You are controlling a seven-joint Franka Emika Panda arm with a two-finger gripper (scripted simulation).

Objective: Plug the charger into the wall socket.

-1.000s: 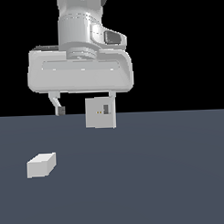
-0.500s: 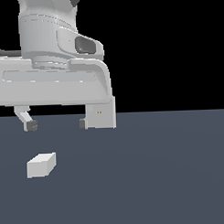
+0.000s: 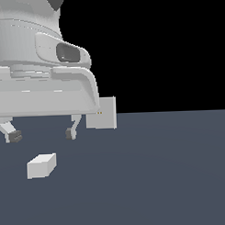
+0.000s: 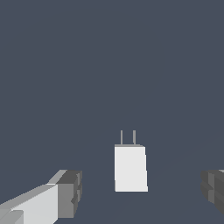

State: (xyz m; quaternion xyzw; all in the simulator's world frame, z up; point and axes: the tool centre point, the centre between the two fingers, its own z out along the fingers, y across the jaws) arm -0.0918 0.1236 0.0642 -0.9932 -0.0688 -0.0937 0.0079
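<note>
Wall socket [image 3: 105, 115] stands upright on the grey floor [image 3: 171, 176] just left of centre in the exterior view, partly behind the arm's body. Gripper [image 3: 41, 134], at middle left, hangs with fingers spread apart, holding nothing. Charger [image 3: 41, 165] lies on the floor at lower left, below the fingers, its two prongs [image 4: 127, 137] visible in the wrist view.

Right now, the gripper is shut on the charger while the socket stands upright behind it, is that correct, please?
Not quite: the gripper is open, and the charger lies untouched on the floor between its fingers, as the wrist view shows. The socket does stand upright behind.
</note>
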